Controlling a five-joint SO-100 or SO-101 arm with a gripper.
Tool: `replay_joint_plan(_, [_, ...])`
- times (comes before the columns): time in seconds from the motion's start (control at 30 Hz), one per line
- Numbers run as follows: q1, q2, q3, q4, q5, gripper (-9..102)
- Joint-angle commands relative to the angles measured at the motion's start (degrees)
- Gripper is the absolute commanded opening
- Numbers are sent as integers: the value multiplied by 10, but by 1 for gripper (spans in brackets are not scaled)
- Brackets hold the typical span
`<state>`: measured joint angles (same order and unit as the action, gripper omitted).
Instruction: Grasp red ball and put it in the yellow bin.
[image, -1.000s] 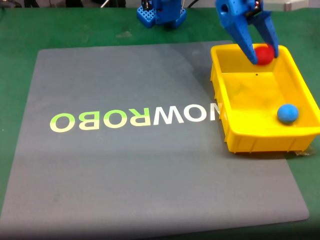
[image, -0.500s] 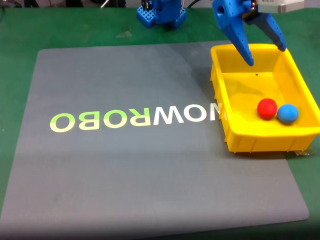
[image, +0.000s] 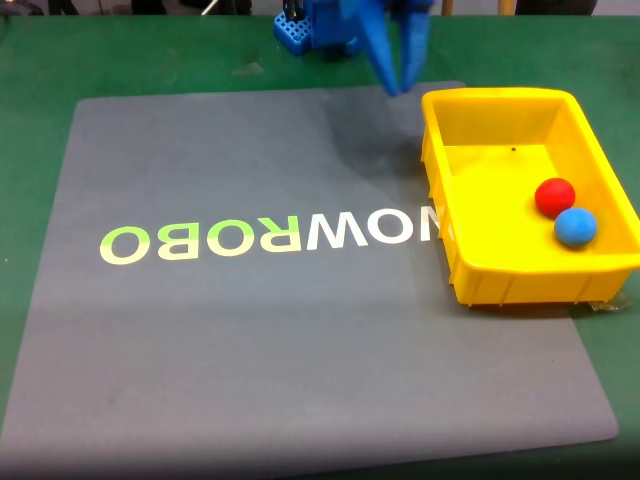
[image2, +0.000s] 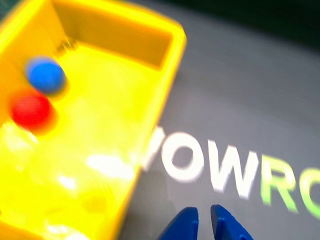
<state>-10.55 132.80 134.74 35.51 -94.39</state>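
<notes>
Glossy plastic yellow bin (image: 600, 170); matt red ball (image: 554, 196); matt grey mat (image: 250, 340)

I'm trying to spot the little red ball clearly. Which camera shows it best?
The fixed view: the small matte red ball is sharp there, lying inside the large yellow plastic bin beside the small blue ball. The wrist view shows the red ball as a blur.

A robotics lab or demo bench: a green tabletop (image: 40, 60) carries a grey work mat (image: 250, 340) printed with "NOWROBO"-style branding lettering (image: 270, 237), and a blue 3D-printed arm base (image: 320, 25) stands at its far edge
</notes>
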Motion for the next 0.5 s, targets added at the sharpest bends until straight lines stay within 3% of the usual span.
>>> replay_joint_plan(0.0, [34,137,120,1,-18,0])
replay_joint_plan(0.23, [61,380,311,117,-25,0])
replay_joint_plan(0.47, [75,519,375,254,-13,0])
